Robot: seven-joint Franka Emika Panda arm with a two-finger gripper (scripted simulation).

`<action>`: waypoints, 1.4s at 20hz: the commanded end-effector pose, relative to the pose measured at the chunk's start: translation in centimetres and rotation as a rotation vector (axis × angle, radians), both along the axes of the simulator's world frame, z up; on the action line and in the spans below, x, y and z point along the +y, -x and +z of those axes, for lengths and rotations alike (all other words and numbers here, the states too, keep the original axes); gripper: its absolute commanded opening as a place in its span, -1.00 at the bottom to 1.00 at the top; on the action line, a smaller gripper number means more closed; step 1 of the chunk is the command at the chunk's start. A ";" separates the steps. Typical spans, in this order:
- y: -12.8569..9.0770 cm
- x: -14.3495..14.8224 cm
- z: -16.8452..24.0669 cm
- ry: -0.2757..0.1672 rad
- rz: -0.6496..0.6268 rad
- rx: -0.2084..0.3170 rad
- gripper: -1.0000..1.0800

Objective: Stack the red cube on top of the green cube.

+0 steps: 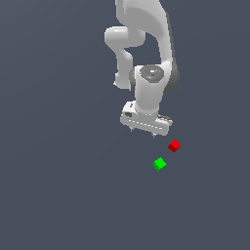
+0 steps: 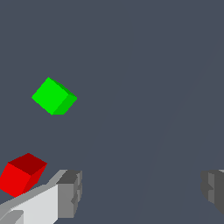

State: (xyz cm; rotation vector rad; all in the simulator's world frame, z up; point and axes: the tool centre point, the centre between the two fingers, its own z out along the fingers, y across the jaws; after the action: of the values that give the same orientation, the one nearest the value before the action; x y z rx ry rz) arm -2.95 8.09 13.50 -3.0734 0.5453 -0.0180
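The red cube (image 1: 174,145) lies on the grey floor, and the green cube (image 1: 159,164) lies a short way nearer and toward the exterior view's left of it; they are apart. My white gripper (image 1: 143,133) hangs above the floor, up and toward the exterior view's left of both cubes, touching neither. In the wrist view the jaws stand wide apart with nothing between them; one fingertip (image 2: 70,192) shows beside the red cube (image 2: 19,175), and the green cube (image 2: 53,96) lies farther off.
The white arm (image 1: 146,44) rises behind the gripper. The plain dark grey floor (image 1: 58,185) extends all round the cubes.
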 end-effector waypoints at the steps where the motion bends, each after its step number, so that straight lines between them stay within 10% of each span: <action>1: 0.4 1.4 -0.5 0.001 -0.040 0.001 0.92; 28: 0.1 16.0 -5.8 0.013 -0.443 0.017 0.92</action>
State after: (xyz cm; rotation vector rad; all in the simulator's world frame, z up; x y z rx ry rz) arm -3.19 23.48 7.88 -2.9062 1.1869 -0.0029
